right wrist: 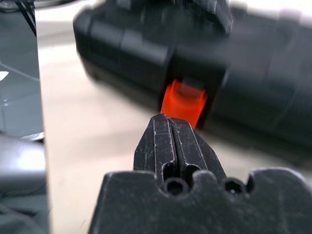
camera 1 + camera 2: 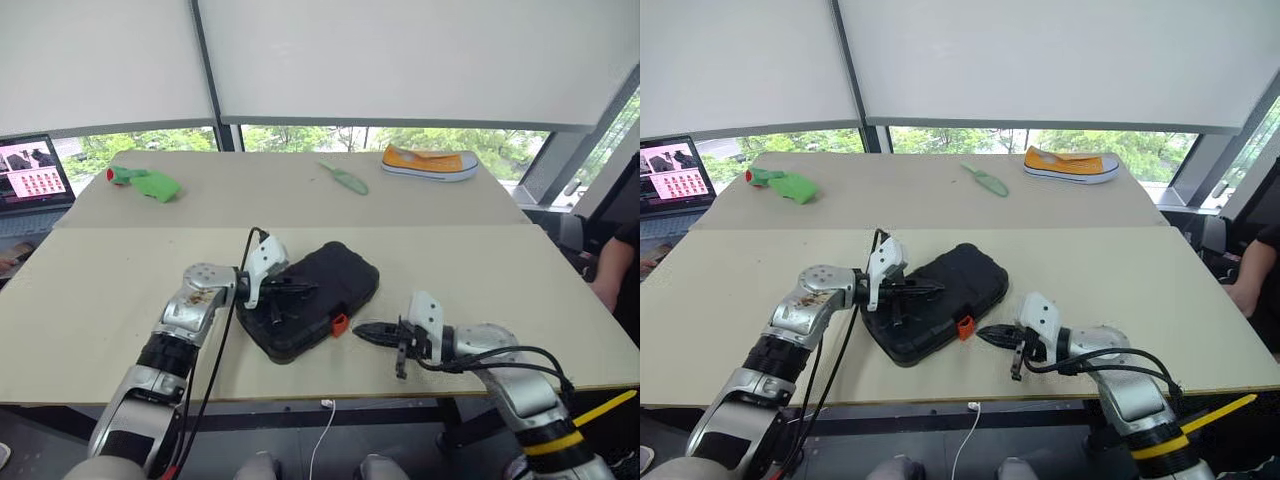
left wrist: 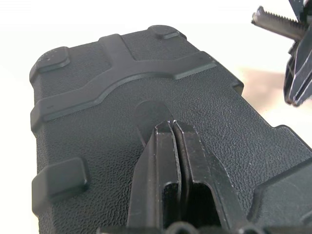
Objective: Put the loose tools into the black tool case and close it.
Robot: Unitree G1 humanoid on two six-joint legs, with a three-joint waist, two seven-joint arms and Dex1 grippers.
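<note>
The black tool case (image 2: 335, 272) lies closed on the table, askew, with its orange latch (image 2: 340, 324) on the near side. My left gripper (image 2: 305, 288) is shut, its tips resting on the textured lid (image 3: 97, 122). My right gripper (image 2: 360, 330) is shut and empty, low over the table just right of the latch. In the right wrist view its tips (image 1: 170, 119) point at the latch (image 1: 184, 103) with a small gap. The loose tools are out of view.
On the far table lie a pale green trowel-shaped tool (image 2: 345, 178), a yellow shoe (image 2: 430, 161) and a green and red object (image 2: 148, 183). A laptop (image 2: 32, 170) stands at far left. A person's arm (image 2: 610, 270) is at the right edge.
</note>
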